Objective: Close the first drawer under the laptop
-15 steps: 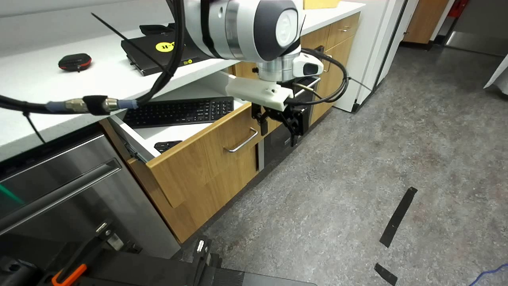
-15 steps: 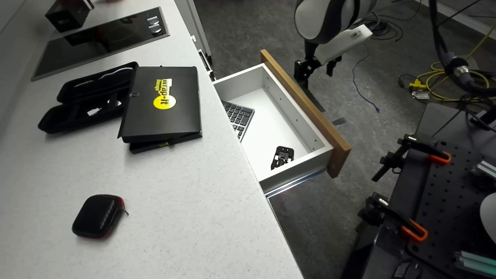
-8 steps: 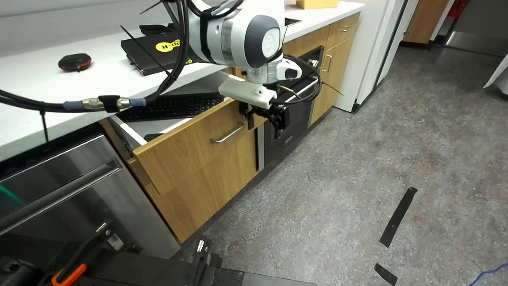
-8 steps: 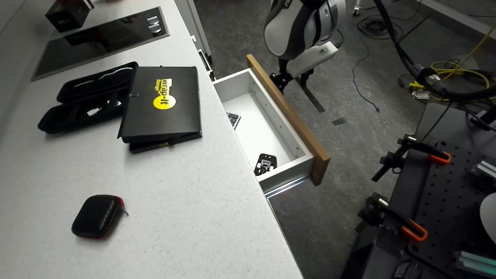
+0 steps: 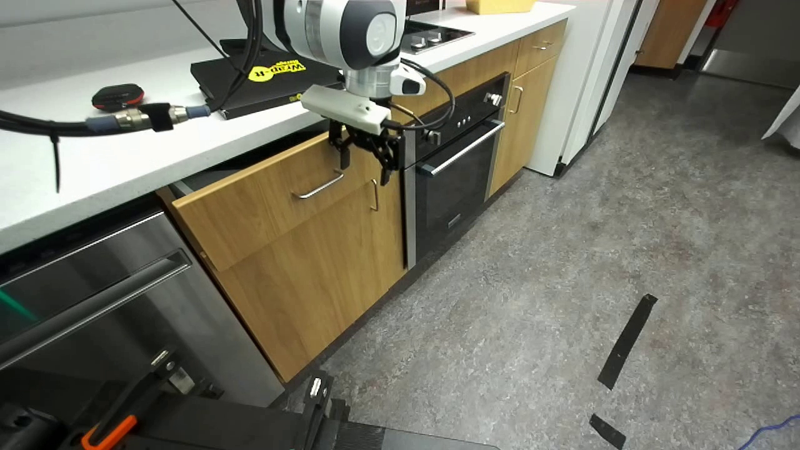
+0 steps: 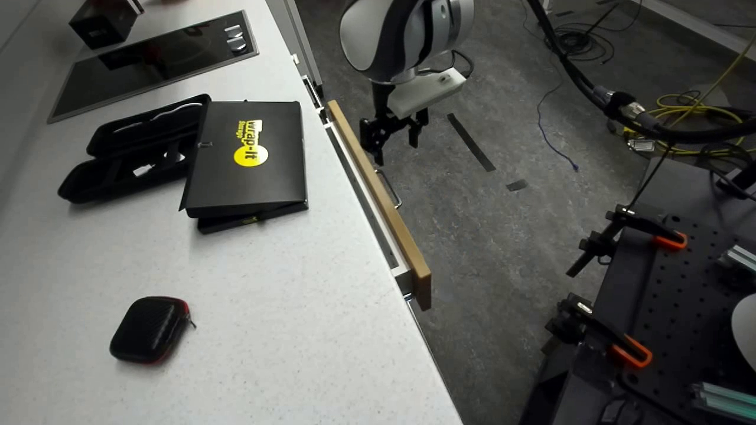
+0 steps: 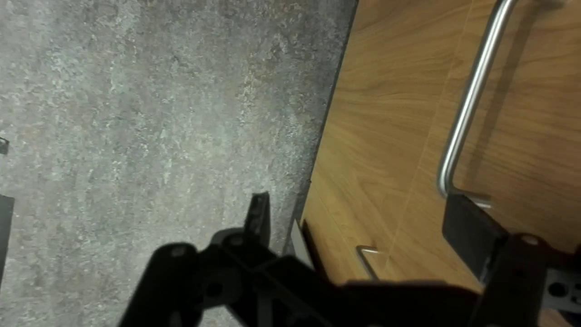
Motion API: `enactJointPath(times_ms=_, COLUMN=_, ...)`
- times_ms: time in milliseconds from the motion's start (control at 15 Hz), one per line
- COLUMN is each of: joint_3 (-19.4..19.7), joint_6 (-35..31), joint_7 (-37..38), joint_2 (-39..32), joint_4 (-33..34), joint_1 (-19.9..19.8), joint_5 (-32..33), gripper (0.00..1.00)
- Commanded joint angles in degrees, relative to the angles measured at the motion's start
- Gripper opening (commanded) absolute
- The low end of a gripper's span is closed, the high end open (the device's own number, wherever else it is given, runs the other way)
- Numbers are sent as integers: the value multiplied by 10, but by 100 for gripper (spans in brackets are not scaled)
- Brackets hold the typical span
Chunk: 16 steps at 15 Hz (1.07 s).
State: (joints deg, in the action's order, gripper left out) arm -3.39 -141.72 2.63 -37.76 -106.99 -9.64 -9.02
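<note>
Drawer (image 6: 381,198): part open; prob. rigid, light-sliding. Rec. flat push on front panel (image 5: 265,203) nr. handle (image 7: 472,93). Tool (image 5: 365,174): jaws apart, nil held.

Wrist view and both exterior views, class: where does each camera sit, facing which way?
An exterior view: in front of cabinets, facing down at drawer and oven; arm and gripper show.
An exterior view: above the counter, facing down over laptop and drawer; arm, gripper show.
Wrist view: on the arm, facing down past drawer handle to floor; gripper fingers show.
Both exterior views share drawer, laptop, gripper.
</note>
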Motion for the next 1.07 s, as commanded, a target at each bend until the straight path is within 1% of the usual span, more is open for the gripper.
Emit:
enactJointPath(times_ms=0, joint_3=-29, joint_6=56, joint_7=-37, joint_2=-31, joint_4=71, joint_1=1, joint_5=-41, gripper=100)
enactJointPath(times_ms=200, joint_3=-49, joint_6=96, joint_7=-48, joint_2=-52, joint_4=116, joint_1=7, joint_5=-61, gripper=100)
enactJointPath(times_ms=400, joint_3=-55, joint_6=150, joint_7=-64, joint_2=-70, joint_4=147, joint_1=-3, joint_5=-84, gripper=100)
enactJointPath(times_ms=600, joint_3=-46, joint_6=181, joint_7=-79, joint_2=-84, joint_4=163, joint_1=-7, joint_5=-91, gripper=100)
enactJointPath(times_ms=867, joint_3=-26, joint_6=216, joint_7=-70, joint_2=-121, joint_4=199, joint_1=-13, joint_5=-97, gripper=100)
enactJointPath(times_ms=1000, joint_3=-14, joint_6=205, joint_7=-60, joint_2=-134, joint_4=202, joint_1=-9, joint_5=-93, gripper=100)
